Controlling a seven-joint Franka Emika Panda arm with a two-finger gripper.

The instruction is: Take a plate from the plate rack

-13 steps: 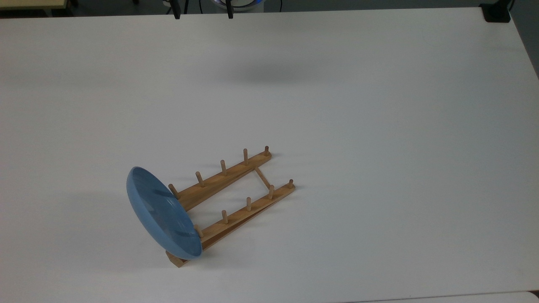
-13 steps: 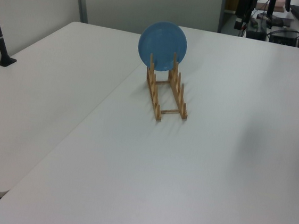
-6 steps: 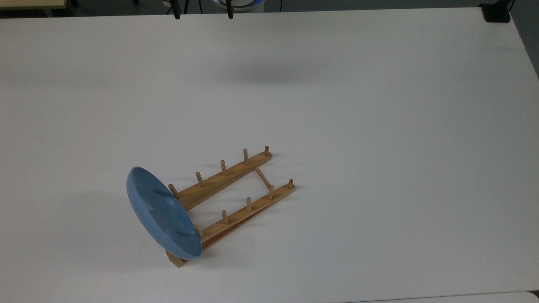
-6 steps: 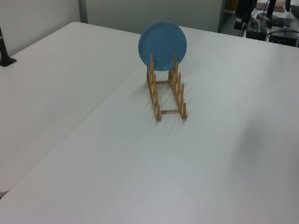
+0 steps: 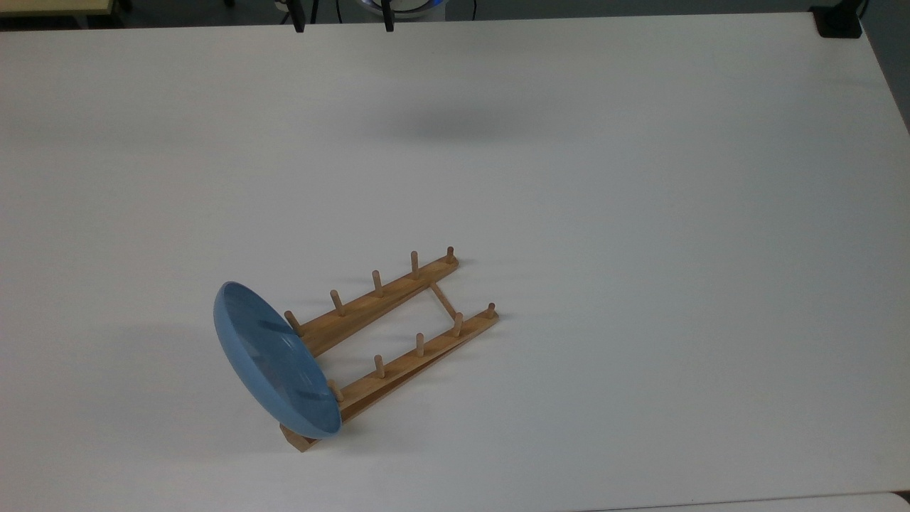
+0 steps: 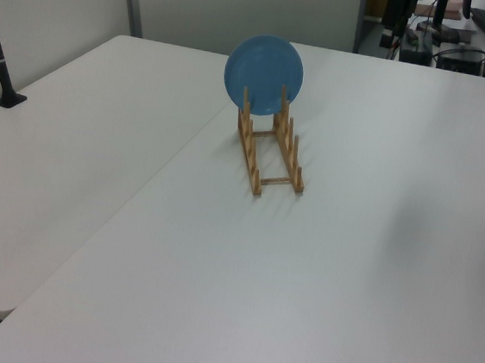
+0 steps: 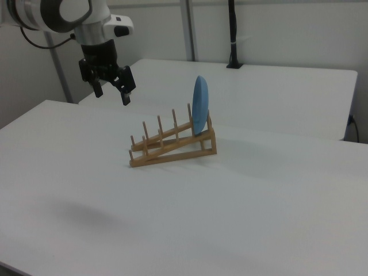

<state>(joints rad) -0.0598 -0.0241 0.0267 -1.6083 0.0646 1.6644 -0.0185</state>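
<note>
plate (image 5: 274, 370) on edge in the end slot of the plate rack (image 5: 398, 334), toward the tabletop's (image 5: 640, 213) near edge in the top view. gripper (image 7: 111, 92) high above, well apart, fingers spread, empty. approach, grasp, lift all remain.

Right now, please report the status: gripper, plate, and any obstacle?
Gripper open, in the air, apart from the plate rack. Light-blue plate upright in the rack's end slot, untouched. Nothing between gripper and plate.
</note>
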